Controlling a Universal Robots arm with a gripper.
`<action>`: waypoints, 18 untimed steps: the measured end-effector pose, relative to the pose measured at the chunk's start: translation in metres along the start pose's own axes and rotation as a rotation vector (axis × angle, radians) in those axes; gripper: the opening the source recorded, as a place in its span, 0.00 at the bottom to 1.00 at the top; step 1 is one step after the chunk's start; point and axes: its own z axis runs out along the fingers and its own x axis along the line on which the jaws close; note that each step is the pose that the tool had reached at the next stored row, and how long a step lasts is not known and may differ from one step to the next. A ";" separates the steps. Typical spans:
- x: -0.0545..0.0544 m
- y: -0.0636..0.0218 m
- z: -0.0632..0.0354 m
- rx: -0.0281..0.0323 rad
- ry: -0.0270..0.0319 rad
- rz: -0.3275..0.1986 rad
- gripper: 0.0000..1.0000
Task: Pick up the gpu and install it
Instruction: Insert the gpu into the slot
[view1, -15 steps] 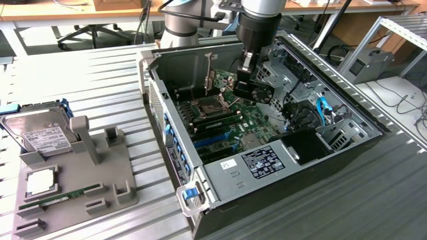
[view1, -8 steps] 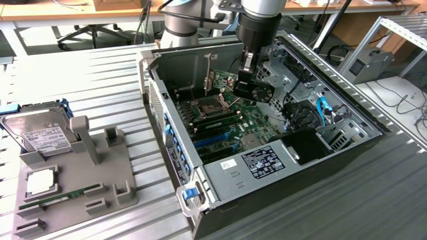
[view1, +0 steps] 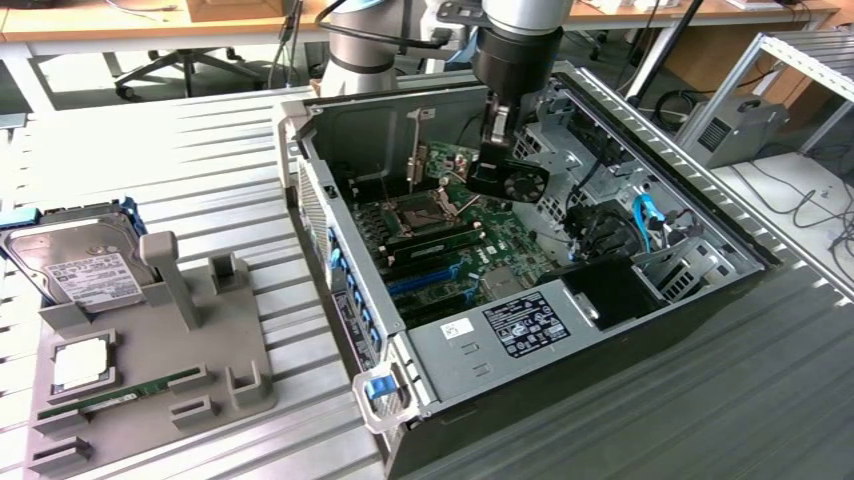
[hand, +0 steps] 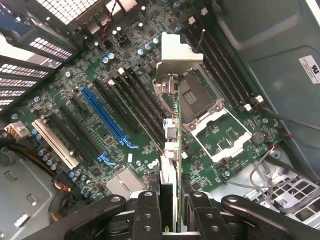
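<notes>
The gpu (view1: 522, 183), a black card with a round fan, hangs above the green motherboard (view1: 514, 250) inside the open computer case (view1: 461, 355). My gripper (view1: 493, 160) is shut on its upper edge. In the wrist view the gpu (hand: 172, 145) is seen edge-on between my gripper (hand: 173, 215) fingers (hand: 149, 212), with its silver end bracket (hand: 177, 55) at the far end. The card hovers over the board between the black memory slots (hand: 137, 102) and the open processor socket (hand: 207, 102). A long blue slot (hand: 106, 116) and a white slot (hand: 54, 144) lie off to one side of it.
On the exterior view's left, a grey holder tray (view1: 200, 370) carries a silver hard drive (view1: 87, 275), a processor chip (view1: 83, 362) and a green RAM stick (view1: 120, 397). Blue cables (view1: 650, 225) and a drive cage (view1: 674, 270) fill the case's right side. The case walls stand close around the card.
</notes>
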 end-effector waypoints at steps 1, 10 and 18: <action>0.000 0.0000 0.0000 -0.0002 -0.0004 -0.006 0.27; 0.000 0.0000 0.0000 -0.0015 -0.0037 -0.063 0.27; 0.000 0.0000 0.0001 -0.0028 -0.0072 -0.124 0.27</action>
